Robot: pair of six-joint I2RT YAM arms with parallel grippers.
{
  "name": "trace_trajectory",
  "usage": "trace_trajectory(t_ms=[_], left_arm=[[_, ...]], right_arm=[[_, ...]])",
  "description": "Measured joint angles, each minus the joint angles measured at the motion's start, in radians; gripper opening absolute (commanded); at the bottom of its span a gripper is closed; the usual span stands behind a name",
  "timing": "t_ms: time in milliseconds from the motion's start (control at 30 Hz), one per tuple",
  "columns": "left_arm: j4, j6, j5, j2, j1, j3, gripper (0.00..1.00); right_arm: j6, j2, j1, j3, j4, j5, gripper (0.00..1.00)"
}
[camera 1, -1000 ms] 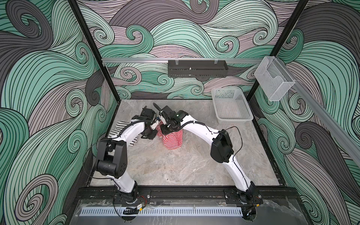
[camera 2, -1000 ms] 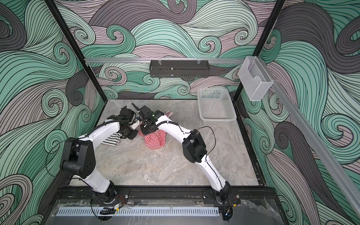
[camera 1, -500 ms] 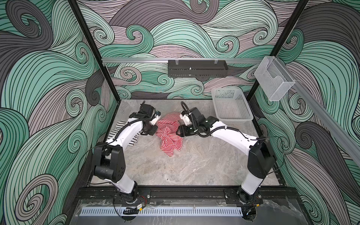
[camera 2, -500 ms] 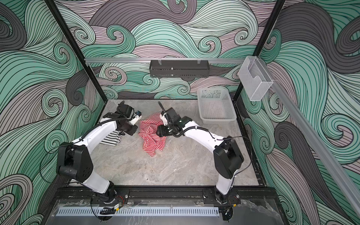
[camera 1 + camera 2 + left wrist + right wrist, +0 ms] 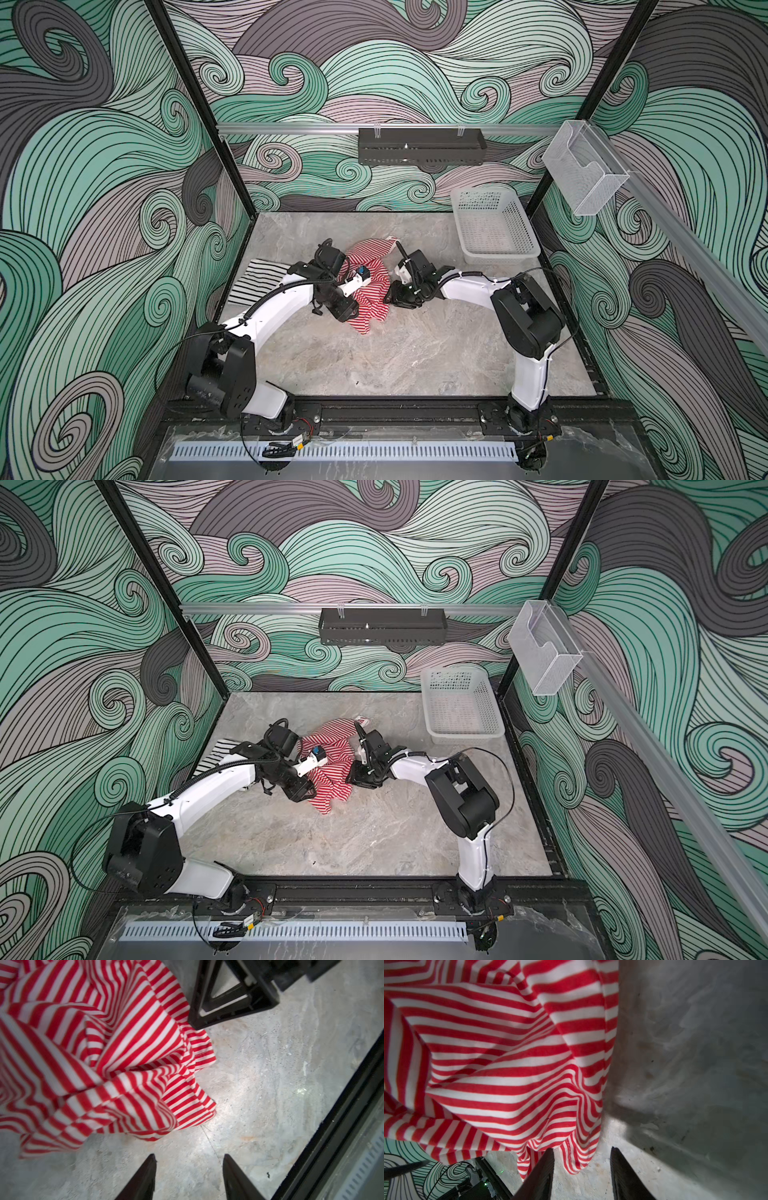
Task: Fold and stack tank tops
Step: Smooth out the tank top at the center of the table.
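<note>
The red-and-white tank top lies crumpled in the middle of the table. The black-and-white tank top lies flat at the left, partly under my left arm. My left gripper stands open at the red top's near left side; only bare table lies between its fingers. My right gripper is open at the top's right edge, and a loose bit of red striped hem lies between its fingers, unpinched. In the left wrist view the red top fills one side.
A white perforated basket stands at the back right corner. A black tray hangs on the back wall and a clear holder on the right rail. The black frame rail runs along the front edge.
The grippers moved apart and the red top went from a lifted bundle to a heap on the table. My left gripper opened, let go and shifted toward the front.
</note>
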Motion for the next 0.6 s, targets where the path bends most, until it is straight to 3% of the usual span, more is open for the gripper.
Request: trace_trajectory(t_ms=[133,200,600], left_arm=[[0.030,-0.003,0.013,0.025,-0.054,-0.003,0.59],[0.040,-0.006,0.011,0.055,-0.076,-0.003,0.69],[0.084,-0.044,-0.104,0.157,-0.146,-0.002,0.69]], right_arm=[[0.024,0.001,0.027,-0.003,0.022,0.000,0.45],[0.028,0.002,0.047,-0.003,0.028,0.001,0.45],[0.033,-0.034,0.085,-0.074,-0.017,0.053,0.43]])
